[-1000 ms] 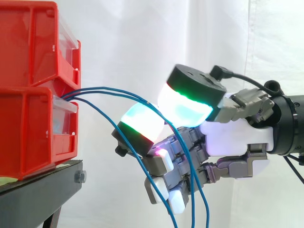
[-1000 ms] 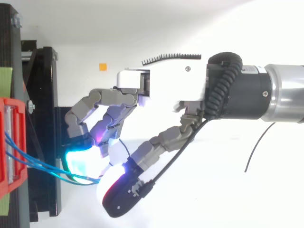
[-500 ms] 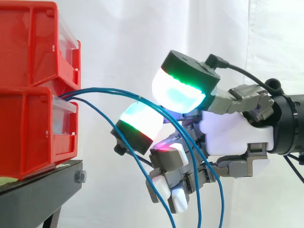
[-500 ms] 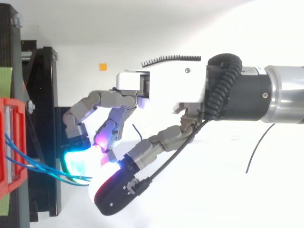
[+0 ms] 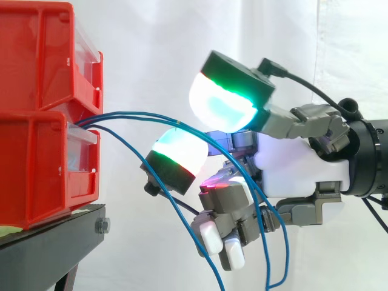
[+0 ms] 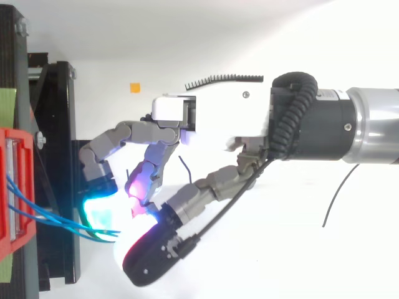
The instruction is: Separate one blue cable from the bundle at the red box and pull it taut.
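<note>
Several thin blue cables (image 5: 139, 114) come out of the lower red box (image 5: 36, 163) and arc right, then hang down; they also leave the red box (image 6: 12, 187) in the top view as blue cables (image 6: 37, 215). My hand (image 5: 297, 170) comes in from the right with curled fingers. Two cables run through the narrow gap between the upper green-cyan pad (image 5: 221, 106) and the lower cyan pad (image 5: 179, 154), then down past the curled lower fingers. A third cable (image 5: 163, 200) hangs free below the lower pad. From above, the hand (image 6: 212, 118) closes over the cable ends.
A second red box (image 5: 36, 54) sits on top of the lower one, both on the black stand (image 5: 54, 236) at the left. A white curtain hangs behind. An orange marker (image 6: 134, 87) lies on the white surface beyond the hand.
The upper pad has lifted and swung left over the lower pad. A magenta-lit finger has risen toward the cables. The hanging cable loop has swung further right.
</note>
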{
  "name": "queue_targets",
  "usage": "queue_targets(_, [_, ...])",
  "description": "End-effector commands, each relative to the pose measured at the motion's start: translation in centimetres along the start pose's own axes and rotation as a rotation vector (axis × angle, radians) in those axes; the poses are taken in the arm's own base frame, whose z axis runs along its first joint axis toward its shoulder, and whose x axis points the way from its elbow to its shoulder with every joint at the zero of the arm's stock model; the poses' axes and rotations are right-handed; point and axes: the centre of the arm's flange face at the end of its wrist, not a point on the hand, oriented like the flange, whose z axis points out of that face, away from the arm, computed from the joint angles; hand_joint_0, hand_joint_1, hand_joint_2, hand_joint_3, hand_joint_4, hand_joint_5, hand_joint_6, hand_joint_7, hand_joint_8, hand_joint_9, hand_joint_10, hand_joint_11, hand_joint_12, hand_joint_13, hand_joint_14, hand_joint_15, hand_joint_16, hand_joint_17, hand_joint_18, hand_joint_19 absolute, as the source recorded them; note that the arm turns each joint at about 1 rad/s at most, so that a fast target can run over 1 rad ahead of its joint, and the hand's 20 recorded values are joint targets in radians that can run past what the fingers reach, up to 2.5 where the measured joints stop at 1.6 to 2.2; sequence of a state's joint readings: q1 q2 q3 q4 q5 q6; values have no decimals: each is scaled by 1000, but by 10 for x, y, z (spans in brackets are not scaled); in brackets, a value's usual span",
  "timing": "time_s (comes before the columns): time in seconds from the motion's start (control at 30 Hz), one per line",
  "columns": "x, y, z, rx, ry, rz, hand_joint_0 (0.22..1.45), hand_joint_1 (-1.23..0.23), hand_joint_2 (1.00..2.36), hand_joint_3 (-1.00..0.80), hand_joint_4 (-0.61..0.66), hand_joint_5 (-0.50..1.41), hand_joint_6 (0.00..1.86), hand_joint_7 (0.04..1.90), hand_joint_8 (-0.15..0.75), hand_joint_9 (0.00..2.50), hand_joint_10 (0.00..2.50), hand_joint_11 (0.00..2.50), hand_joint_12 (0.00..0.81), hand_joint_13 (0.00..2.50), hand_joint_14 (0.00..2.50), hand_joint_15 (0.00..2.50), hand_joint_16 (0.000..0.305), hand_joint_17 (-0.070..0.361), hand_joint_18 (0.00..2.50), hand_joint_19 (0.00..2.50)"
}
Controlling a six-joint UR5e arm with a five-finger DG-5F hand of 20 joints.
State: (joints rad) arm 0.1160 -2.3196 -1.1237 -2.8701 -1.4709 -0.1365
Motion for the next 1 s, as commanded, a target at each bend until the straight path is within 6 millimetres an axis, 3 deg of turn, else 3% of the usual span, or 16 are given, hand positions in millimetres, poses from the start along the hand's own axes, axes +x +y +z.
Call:
queue_targets(0.0, [0,1,0,-1,1,0,518,-869,1000,-500,31,-117,747,1211,301,1173,30,1148,367,965,23,634,47,105,877,706])
queue_targets(0.13, [2,0,0,0,2,0,632,-848,1000,-500,23,-129,760,1172,279,1201,30,1143,328,983,24,628,37,82,843,673])
queue_targets(0.53, [2,1,0,-1,2,0,609,-677,1009,-385,1,-113,672,1217,289,1207,31,1082,345,989,23,630,37,84,829,696])
queue_targets(0.57, [2,1,0,-1,2,0,612,-649,1009,-381,6,-97,624,1294,289,1209,29,1078,343,988,22,631,38,85,825,699])
queue_targets(0.97, [3,1,0,-2,4,0,625,-576,1013,-326,30,-68,529,1453,297,1232,30,1079,348,995,22,639,38,86,834,717])
